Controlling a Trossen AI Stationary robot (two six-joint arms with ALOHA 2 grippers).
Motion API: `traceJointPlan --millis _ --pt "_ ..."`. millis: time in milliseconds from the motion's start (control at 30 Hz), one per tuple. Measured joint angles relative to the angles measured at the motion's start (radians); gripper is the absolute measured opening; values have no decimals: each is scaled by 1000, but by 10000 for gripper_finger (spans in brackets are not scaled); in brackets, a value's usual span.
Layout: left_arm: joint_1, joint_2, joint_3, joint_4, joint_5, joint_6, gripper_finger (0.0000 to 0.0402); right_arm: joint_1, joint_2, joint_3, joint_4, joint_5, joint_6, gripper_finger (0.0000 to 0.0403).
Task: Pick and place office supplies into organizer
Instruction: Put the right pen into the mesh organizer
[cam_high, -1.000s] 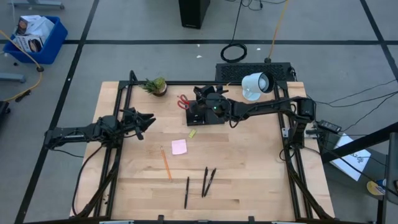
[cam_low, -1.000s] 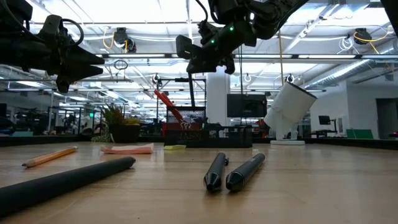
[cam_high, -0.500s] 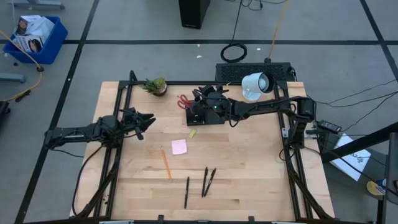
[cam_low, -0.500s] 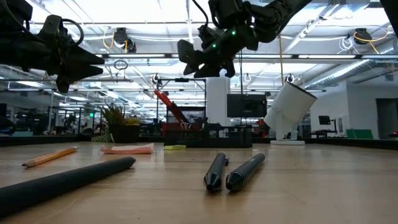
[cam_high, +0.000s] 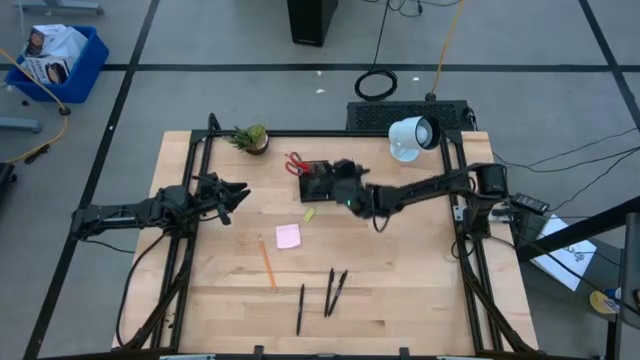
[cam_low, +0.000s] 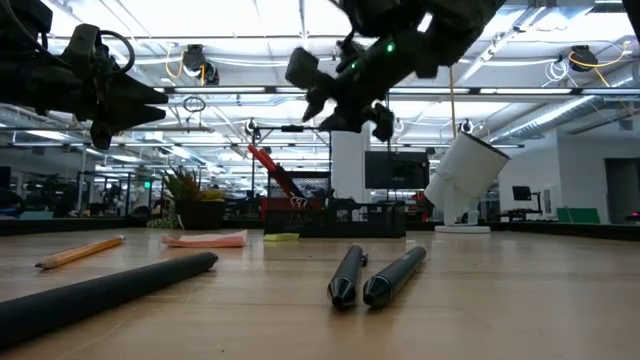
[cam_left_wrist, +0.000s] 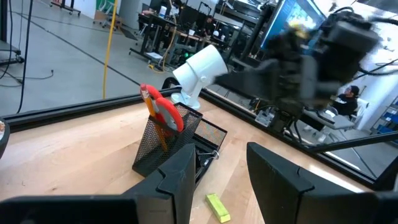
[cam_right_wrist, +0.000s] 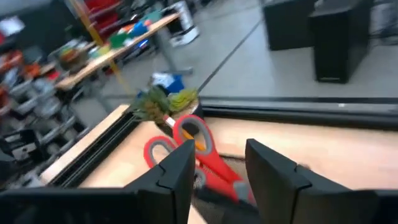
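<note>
The black mesh organizer (cam_high: 316, 181) stands at the far middle of the table. Red-handled scissors (cam_left_wrist: 163, 112) stick up from its cup, handles up. My right gripper (cam_high: 340, 183) hovers open just near and right of the organizer, holding nothing; its fingers (cam_right_wrist: 217, 174) point toward the scissors (cam_right_wrist: 186, 149). On the table lie a yellow piece (cam_high: 309, 214), a pink sticky-note pad (cam_high: 288, 236), an orange pencil (cam_high: 267, 263) and three black pens (cam_high: 330, 292). My left gripper (cam_high: 236, 192) waits open above the table's left side.
A small potted plant (cam_high: 252, 137) stands at the far edge, left of the organizer. A white lamp-like device (cam_high: 411, 136) sits at the far right. A black frame rail (cam_high: 300, 133) runs along the far edge. Bare wood lies between the organizer and the pens.
My right gripper has drawn back from above the organizer toward the table's near edge and sunk a little. It has rolled about its own axis, and its fingers have opened. Nothing on the table has moved.
</note>
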Motion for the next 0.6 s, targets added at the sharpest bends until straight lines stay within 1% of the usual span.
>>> traceJointPlan --millis 133,200,233,333,433,467,533,600 --pt "0 0 0 0 0 0 147 143 -1 0 -23 252 115 143" --pt "0 0 0 0 0 0 147 209 -1 0 -55 344 158 147" --pt "0 0 0 0 0 0 147 240 -1 0 -65 374 170 150" --pt "0 0 0 0 0 0 147 322 -1 0 -65 400 236 154" --pt "0 0 0 0 0 0 147 376 -1 0 -56 414 375 155" --pt "0 0 0 0 0 0 147 388 -1 1 -74 414 430 155" --pt "0 0 0 0 0 0 147 409 -2 1 -166 404 554 155" --pt "0 0 0 0 0 0 147 430 0 1 -245 370 648 155"
